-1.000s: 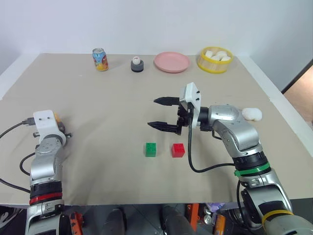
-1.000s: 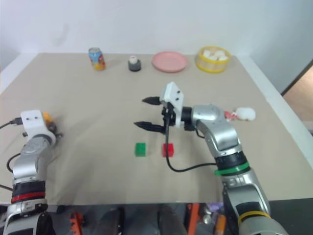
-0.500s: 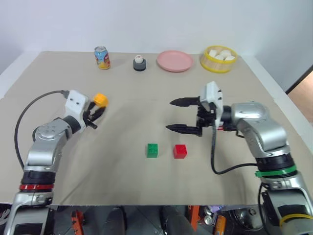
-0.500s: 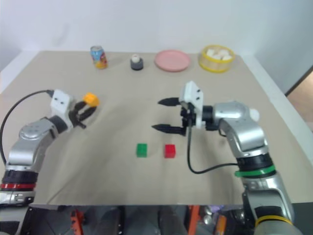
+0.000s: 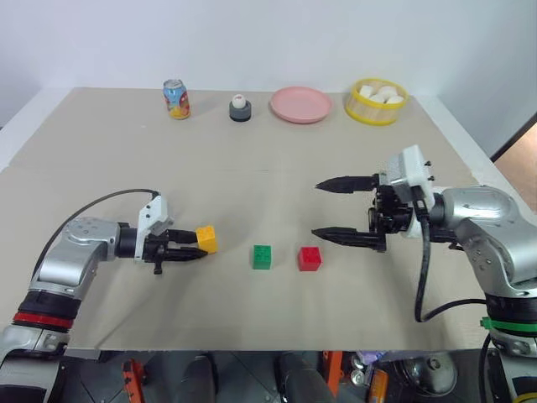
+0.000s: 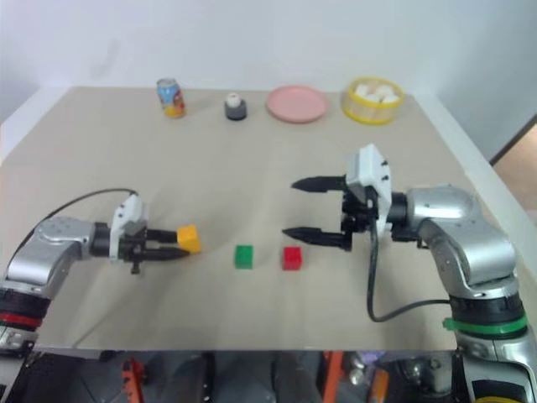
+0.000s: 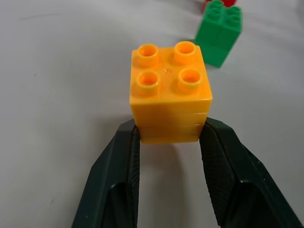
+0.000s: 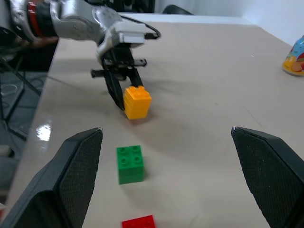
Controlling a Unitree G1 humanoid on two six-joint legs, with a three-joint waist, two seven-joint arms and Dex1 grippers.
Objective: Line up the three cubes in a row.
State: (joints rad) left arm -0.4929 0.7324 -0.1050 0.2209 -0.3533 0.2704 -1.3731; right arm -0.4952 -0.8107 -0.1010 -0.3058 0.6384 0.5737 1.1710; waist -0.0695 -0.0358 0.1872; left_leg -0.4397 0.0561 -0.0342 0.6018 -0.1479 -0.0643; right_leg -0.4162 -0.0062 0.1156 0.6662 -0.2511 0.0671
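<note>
The table (image 5: 101, 159) is bare across its middle, with a wide open stretch between the cubes and the far-edge items: a soda can (image 5: 175, 99), a pink plate (image 5: 299, 105) and a yellow bowl (image 5: 375, 102) along the top of the frame; the front edge runs just below the cubes. The left gripper (image 5: 195, 249), at lower left, pinches the orange-yellow cube (image 5: 206, 239) between its fingers (image 7: 118, 180), its forearm reaching level toward the centre; the green cube (image 5: 262, 256) and red cube (image 5: 309, 258) sit side by side at lower centre, apart; the right gripper (image 5: 332, 209), right of centre, is spread wide and holds nothing, pointing left above the red cube.
</note>
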